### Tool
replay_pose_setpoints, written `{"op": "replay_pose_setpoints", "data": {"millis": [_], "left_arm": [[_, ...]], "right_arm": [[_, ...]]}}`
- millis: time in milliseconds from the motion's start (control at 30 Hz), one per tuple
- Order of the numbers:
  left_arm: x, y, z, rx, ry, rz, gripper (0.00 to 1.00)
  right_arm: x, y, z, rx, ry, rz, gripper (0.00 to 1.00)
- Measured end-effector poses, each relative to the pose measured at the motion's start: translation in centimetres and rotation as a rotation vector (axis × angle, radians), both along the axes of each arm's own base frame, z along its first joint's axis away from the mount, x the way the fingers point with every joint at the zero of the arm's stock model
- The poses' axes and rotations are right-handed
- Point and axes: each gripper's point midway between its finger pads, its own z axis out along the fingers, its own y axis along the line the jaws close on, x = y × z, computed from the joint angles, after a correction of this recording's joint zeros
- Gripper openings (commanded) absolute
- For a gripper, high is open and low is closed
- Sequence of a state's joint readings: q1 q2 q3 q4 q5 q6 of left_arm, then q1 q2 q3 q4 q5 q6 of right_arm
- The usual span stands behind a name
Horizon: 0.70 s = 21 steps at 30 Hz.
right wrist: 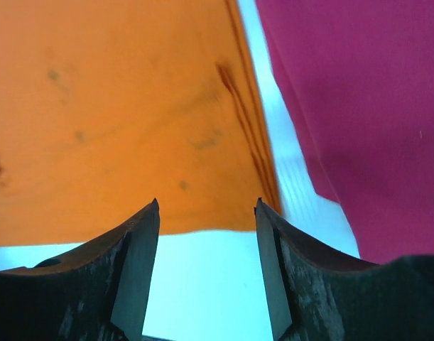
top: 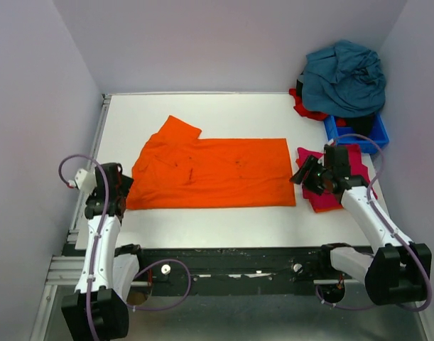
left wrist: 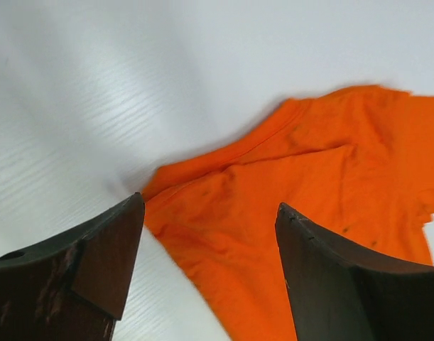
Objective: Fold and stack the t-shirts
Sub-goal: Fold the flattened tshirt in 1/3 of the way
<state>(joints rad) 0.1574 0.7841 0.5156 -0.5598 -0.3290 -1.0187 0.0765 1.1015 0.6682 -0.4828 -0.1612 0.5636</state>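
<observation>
A bright orange t-shirt [top: 213, 172] lies flat on the white table, folded in half lengthwise, one sleeve sticking out at its far left. My left gripper [top: 121, 186] is open and empty at its near left corner; the left wrist view shows that corner [left wrist: 273, 213] between the open fingers. My right gripper [top: 302, 175] is open and empty just off the shirt's right edge [right wrist: 131, 121]. A magenta-red t-shirt [top: 329, 199] lies folded under the right arm, also seen in the right wrist view [right wrist: 359, 106]. A teal-blue shirt [top: 344, 77] is heaped on a red one [top: 305, 108] at the back right.
A small blue plastic bin [top: 359, 131] stands at the back right under the heap. Grey walls close in the table [top: 224, 220] on the left, back and right. A black rail [top: 231, 259] runs along the near edge between the arm bases.
</observation>
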Motion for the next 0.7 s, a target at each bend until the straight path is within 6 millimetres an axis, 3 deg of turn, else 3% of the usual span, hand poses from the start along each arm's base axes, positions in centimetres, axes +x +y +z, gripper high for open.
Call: {"op": "replay_pose_setpoints", "data": {"millis": [133, 233, 300, 467, 700], "left_arm": [[4.1, 1.0, 6.0, 0.083, -0.114, -0.051, 0.88], [7.8, 0.8, 8.5, 0.113, -0.185, -0.128, 0.91], [10.1, 0.4, 8.7, 0.112, -0.21, -0.181, 0.92], [15.7, -0.8, 7.1, 0.089, -0.191, -0.295, 0.92], [26.1, -3.7, 7.0, 0.081, -0.202, -0.481, 0.89]], "right_arm": [[3.2, 0.1, 4.1, -0.02, -0.129, 0.032, 0.55], [6.3, 0.2, 6.3, -0.03, -0.189, 0.046, 0.53], [8.1, 0.3, 6.5, -0.035, -0.197, 0.052, 0.52], [12.3, 0.4, 5.2, -0.065, -0.153, 0.071, 0.52], [16.6, 0.2, 3.7, -0.1, -0.121, 0.075, 0.52]]}}
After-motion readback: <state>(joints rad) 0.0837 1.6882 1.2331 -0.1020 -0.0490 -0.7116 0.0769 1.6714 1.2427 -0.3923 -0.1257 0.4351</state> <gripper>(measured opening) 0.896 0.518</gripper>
